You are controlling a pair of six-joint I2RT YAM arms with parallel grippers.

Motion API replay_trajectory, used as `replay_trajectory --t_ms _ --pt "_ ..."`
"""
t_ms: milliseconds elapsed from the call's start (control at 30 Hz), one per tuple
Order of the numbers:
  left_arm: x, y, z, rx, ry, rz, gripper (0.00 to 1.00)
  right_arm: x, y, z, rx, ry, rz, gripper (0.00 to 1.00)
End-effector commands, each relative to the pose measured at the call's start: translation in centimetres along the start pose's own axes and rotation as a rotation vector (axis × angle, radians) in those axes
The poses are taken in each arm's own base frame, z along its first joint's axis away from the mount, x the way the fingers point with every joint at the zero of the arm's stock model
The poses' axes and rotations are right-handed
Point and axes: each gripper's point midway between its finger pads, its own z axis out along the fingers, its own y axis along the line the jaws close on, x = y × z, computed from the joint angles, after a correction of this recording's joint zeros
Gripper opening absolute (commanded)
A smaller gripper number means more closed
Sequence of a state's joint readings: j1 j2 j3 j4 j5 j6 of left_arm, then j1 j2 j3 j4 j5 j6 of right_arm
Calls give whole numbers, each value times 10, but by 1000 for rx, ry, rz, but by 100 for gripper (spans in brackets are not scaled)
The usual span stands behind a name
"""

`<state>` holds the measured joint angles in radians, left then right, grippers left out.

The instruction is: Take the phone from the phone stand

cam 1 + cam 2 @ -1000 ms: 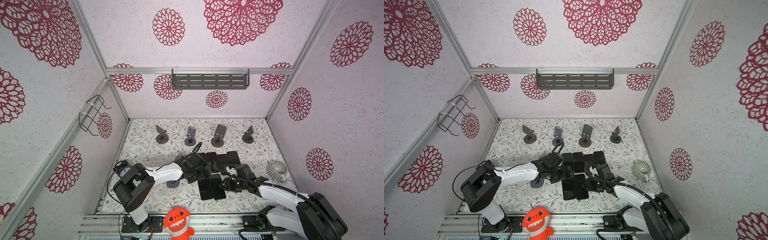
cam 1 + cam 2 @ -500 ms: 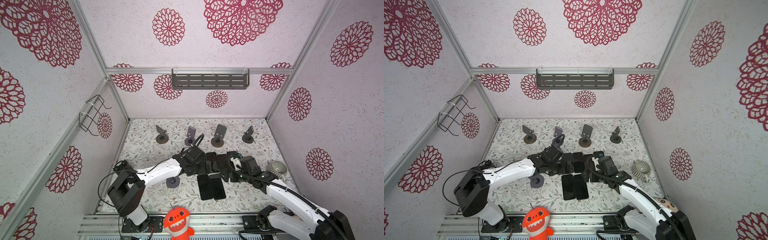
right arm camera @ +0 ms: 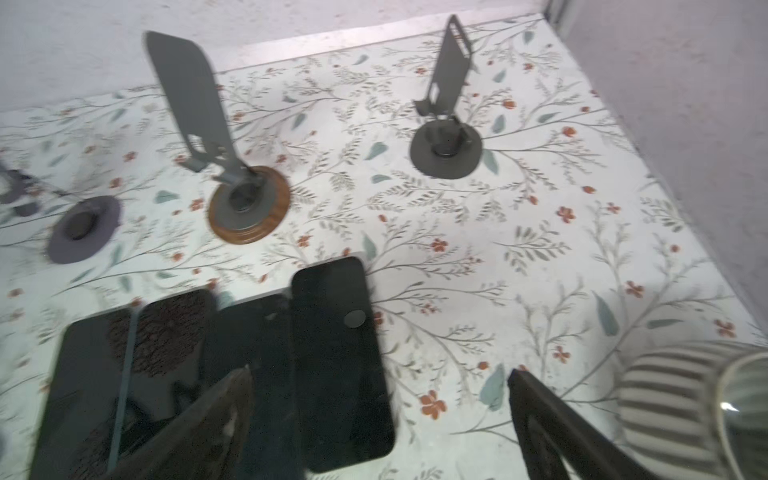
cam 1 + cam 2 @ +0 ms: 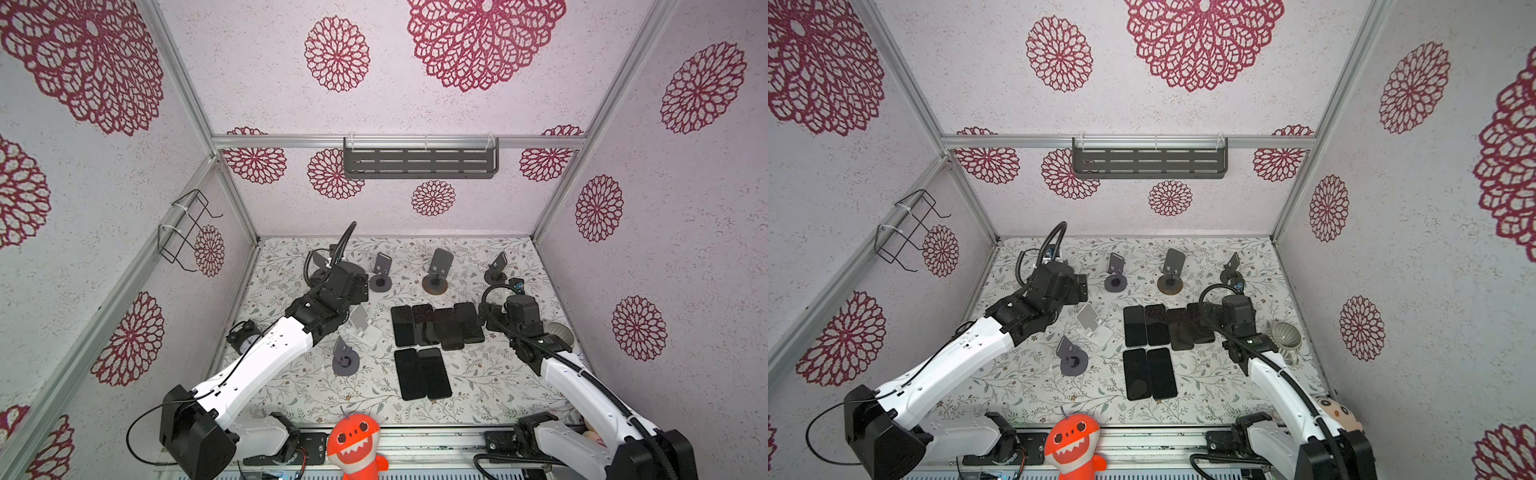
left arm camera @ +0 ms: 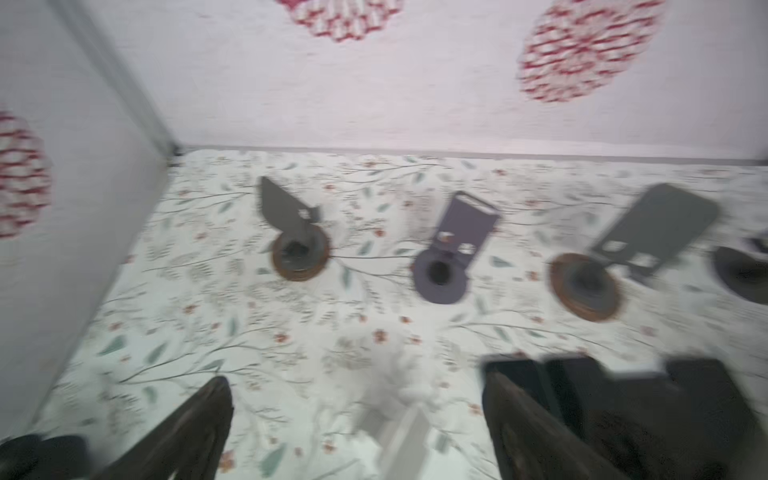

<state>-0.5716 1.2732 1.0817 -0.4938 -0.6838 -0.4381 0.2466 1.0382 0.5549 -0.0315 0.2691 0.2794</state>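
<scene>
No phone stand (image 4: 435, 272) in view carries anything: the phones (image 4: 434, 374) lie flat on the surface (image 4: 490, 374), long axes toward the back wall, the rightmost one below the right gripper (image 3: 380, 373), whose jaws stand apart and empty like the left gripper's (image 5: 356, 376) over the white stand (image 4: 364, 327).

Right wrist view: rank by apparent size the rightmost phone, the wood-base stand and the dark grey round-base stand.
1. rightmost phone: largest, though it lies nearest the camera, which flatters it.
2. wood-base stand: about as tall in frame, but slimmer.
3. dark grey round-base stand: clearly smallest.
</scene>
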Motion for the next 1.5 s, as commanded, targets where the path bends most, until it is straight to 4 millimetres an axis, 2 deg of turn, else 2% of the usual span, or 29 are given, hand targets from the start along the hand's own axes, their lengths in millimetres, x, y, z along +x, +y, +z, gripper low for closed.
replay_trajectory --t_ms 0,67,167,267,433,567,733,867,1067,1367,1467 --pt "-6 74 8 -289 -94 -2 98 -22 -19 12 107 -167 -38 99" --pt "6 106 16 -367 -101 -33 97 -16 -26 21 143 -173 -69 99" --pt "23 137 26 -432 -124 -61 97 -14 -34 29 189 -187 -118 99" --pt "38 157 36 -489 -138 -66 97 -14 -38 36 200 -248 -121 99" --pt "63 176 63 -481 -140 -129 97 -16 -44 45 223 -329 -127 99" --pt "72 179 83 -439 -181 -158 97 -29 -46 46 234 -407 -138 99" --pt "78 177 101 -406 -206 -154 98 -24 -54 49 229 -431 -100 99" --pt "75 172 106 -358 -217 -159 97 -22 -59 44 211 -462 -71 99" --pt "72 169 117 -304 -203 -139 97 -16 -62 48 199 -477 -64 99" --pt "73 168 121 -232 -233 -148 97 -14 -69 51 224 -446 -32 99" --pt "77 171 133 -222 -253 -157 98 -14 -69 51 225 -447 -33 99"
